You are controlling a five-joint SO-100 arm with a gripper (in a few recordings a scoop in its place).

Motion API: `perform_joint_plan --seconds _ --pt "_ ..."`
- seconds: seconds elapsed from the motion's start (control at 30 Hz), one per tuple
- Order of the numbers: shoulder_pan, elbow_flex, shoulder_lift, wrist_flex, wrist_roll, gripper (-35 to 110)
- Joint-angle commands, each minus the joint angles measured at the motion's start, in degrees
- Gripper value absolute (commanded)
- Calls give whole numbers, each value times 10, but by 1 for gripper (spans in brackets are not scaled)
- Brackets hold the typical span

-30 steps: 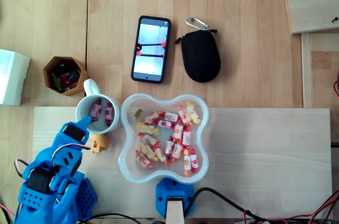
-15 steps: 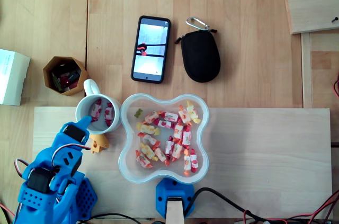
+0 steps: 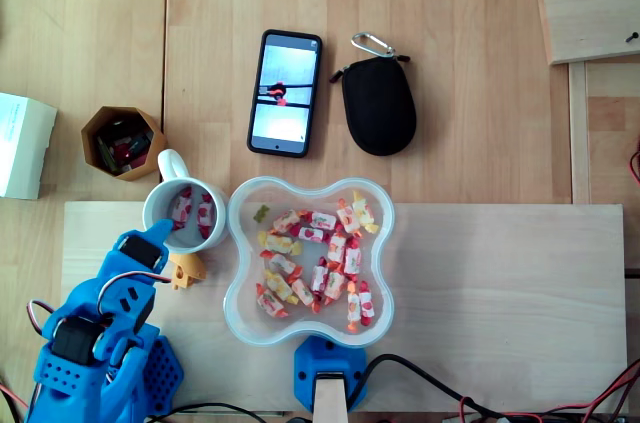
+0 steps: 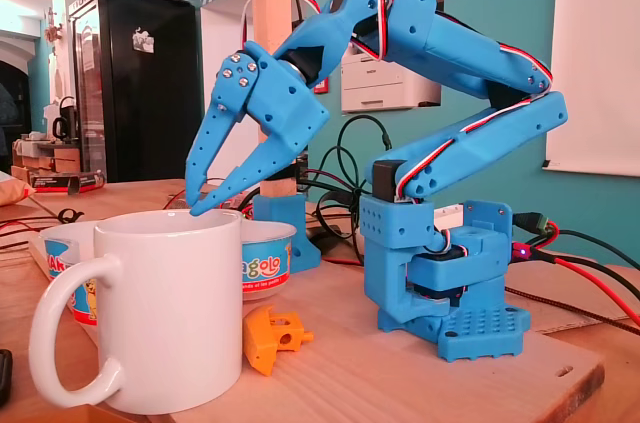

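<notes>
While the bowl (image 3: 233, 235) holds many wrapped candies (image 3: 316, 265), the mug (image 3: 148, 215) at its nine o'clock holds just two; the gripper (image 3: 160, 230), fingertips meeting with nothing seen between, hangs over the mug's seven-o'clock rim.

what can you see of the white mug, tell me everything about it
The mug is plain white and glossy, ceramic by the look, with one loop handle. It stands upright at the edge of the pale wooden board, right beside the candy bowl; whether they touch is unclear. Two wrapped candies lie in it. The blue gripper has its fingertips just above the rim, and a small orange plastic piece lies by its base.
</notes>
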Motion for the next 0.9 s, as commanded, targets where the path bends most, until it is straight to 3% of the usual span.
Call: perform_joint_plan --seconds 0.0,0.17,0.47,0.87 --pt "6 -17 18 -2 6 -2" --pt "-5 -18 116 -8 5 -2" --pt "-88 135 335 -168 4 -2" --pt "-118 286 330 -570 -5 -2"
